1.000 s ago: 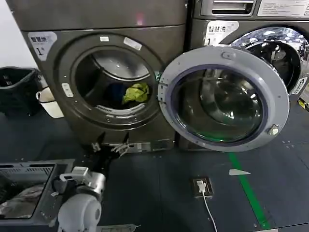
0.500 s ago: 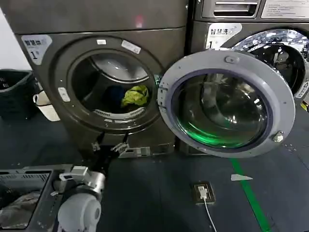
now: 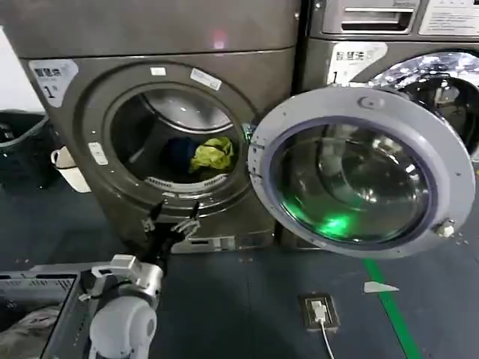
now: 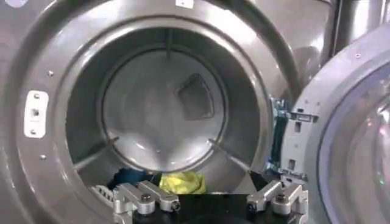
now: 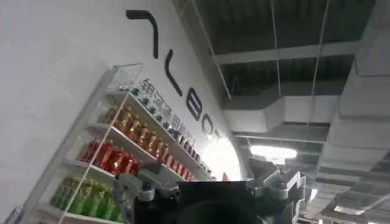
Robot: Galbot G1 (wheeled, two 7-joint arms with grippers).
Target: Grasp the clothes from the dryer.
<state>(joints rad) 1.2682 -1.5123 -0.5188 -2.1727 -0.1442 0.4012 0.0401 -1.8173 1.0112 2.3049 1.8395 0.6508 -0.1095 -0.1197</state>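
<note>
— Clothes [image 3: 210, 155]: where are they sitting?

— Just left of centre in the head view, low in the drum of the dryer [image 3: 90, 112]. The yellow-green bundle lies on the drum floor near the front lip, and the dark blue piece [image 3: 178, 152] touches it on its left. The left wrist view finds the same pair low in the frame, yellow-green [image 4: 183, 181] beside blue, just beyond the fingertips.

— And the door?

— The grey-rimmed glass door [image 3: 361, 172] is swung wide open to the right, covering most of the neighbouring machine [image 3: 419, 45] with the chrome-ringed porthole.

— The left tool?

— The left tool [image 3: 174, 217] is at lower left of the head view, in front of the dryer just under the porthole's rim. Its fingers [image 4: 149, 196] are spread well apart and hold nothing; it is clear of the clothes.

— The right tool?

— The right tool [image 5: 210, 190] points up toward a wall, a shelf of bottles [image 5: 116, 158] and the ceiling. Its fingers stand apart, empty.
</note>
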